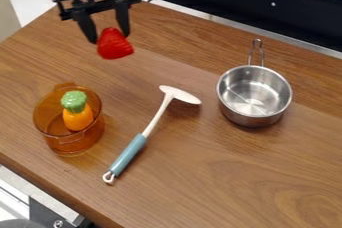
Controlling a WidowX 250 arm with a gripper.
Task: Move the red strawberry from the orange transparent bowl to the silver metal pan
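My claw point(109, 37) has a red strawberry-like piece point(115, 45) between its two fingertips, gripped by its sides, at the upper left of the view. I judge it a light toy, fairly stiff and hard to bruise, though its surface may be a little slick. It flares toward the bottom, and my fingers sit around the narrower upper part, so a hard squeeze could push it downward; a moderate hold across the fuller middle would suit it better. My arm comes in from the top edge, with my fingers pointing down and the crossbar of my wrist slightly slanted. Nearer the camera, on the tabletop point(200, 172), an amber see-through pot point(66, 143) holds an orange toy vegetable point(78, 117) with a green top. Beside it lies a utensil point(128, 155) with a white head and blue handle, and farther right stands a metal saucepan point(250, 117), its handle pointing toward the back.
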